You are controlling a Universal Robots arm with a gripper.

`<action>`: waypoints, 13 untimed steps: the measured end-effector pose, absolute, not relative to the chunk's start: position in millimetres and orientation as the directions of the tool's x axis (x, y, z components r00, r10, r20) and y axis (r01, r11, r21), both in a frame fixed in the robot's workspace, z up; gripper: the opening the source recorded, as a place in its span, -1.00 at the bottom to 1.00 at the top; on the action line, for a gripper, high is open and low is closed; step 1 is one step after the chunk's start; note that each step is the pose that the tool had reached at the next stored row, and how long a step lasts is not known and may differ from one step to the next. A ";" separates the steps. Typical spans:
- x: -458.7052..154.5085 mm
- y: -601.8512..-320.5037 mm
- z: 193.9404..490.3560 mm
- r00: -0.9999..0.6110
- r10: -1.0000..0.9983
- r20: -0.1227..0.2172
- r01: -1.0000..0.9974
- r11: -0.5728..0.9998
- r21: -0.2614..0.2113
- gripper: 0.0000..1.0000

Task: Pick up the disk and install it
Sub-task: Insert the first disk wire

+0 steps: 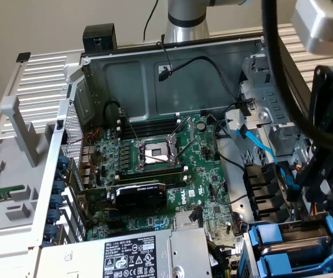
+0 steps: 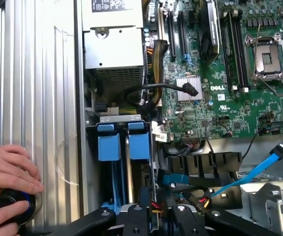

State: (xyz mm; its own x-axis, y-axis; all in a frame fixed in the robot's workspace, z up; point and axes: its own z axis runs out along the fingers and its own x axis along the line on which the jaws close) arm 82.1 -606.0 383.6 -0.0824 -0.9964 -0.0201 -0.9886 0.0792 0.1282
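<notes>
"DELL" printed white on the green motherboard [image 2: 215,98] — beside its heatsink [image 2: 189,88].

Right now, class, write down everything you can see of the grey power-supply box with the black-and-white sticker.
The power-supply box is a rectangular grey sheet-metal case lying flat in a corner of the open computer. A black-and-white sticker covers part of its top; the rest is bare metal. One end is a perforated vent grille. It lies beside the green motherboard, with yellow and black wires at that side and blue drive carriers past the grille.
</notes>
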 end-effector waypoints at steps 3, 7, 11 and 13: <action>82.1 -603.3 394.8 -0.082 -0.997 -0.012 -0.989 0.080 0.128 -0.51; 80.4 -598.6 402.0 -0.083 -0.997 0.004 -0.989 0.082 0.126 -0.51; 75.6 -594.6 402.6 -0.082 -0.997 0.012 -0.989 0.083 0.125 -0.51; 73.5 -593.0 402.6 -0.082 -0.996 0.015 -0.989 0.084 0.125 -0.51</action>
State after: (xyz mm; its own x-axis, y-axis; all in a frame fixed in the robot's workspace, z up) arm 73.5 -593.0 402.6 -0.0825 -0.9965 0.0147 -0.9886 0.0837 0.1249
